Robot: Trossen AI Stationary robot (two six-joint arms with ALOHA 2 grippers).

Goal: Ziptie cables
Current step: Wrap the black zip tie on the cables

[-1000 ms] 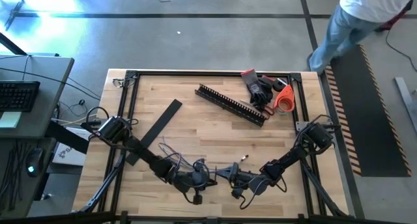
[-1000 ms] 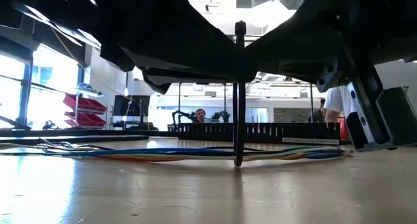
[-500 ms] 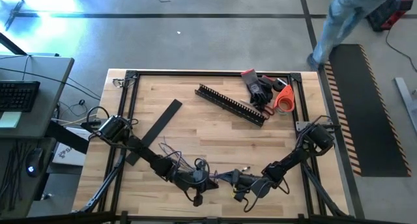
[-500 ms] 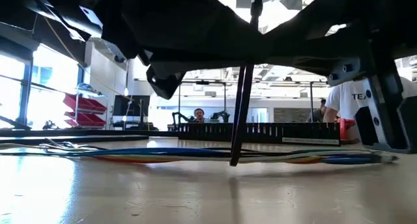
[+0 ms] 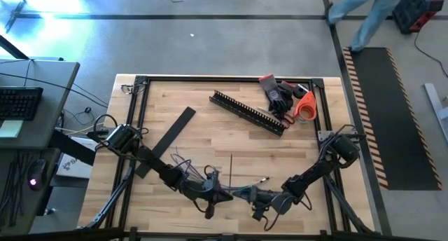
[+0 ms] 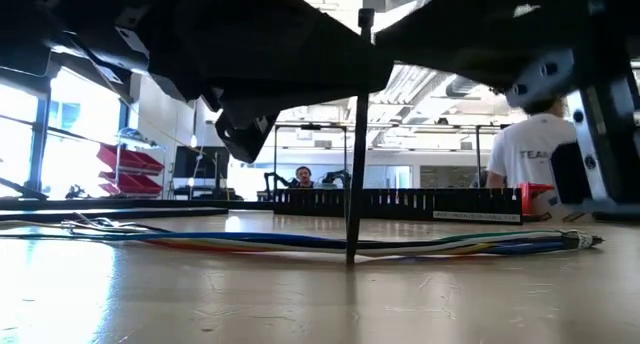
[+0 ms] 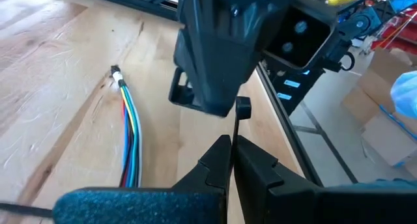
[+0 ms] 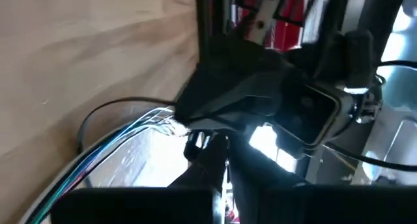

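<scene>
The cables are a thin multicoloured bundle lying flat on the wooden table, also seen in the low view and the left wrist view. A black ziptie stands nearly upright over the bundle, head up; from above it shows as a thin line. My left gripper and right gripper face each other closely near the table's near edge, both shut, on either side of the ziptie. My left gripper pinches the ziptie's strip between its two fingertips, a little below the head, which sticks out free beyond them. The strip's lower end reaches down to the cables on the table. My right gripper's shut fingers sit right beside a small pale piece; whether they touch the ziptie, I cannot tell.
A black comb-toothed channel, dark gloves and an orange tape roll lie near the far right corner. A flat black strip lies left of centre. A person walks on the floor beyond the far right corner.
My right gripper has shifted slightly toward the near edge. The ziptie stayed nearly upright, standing higher in the low view. The cable bundle's tipped end slid a little toward the table's near right. The person has walked farther off.
</scene>
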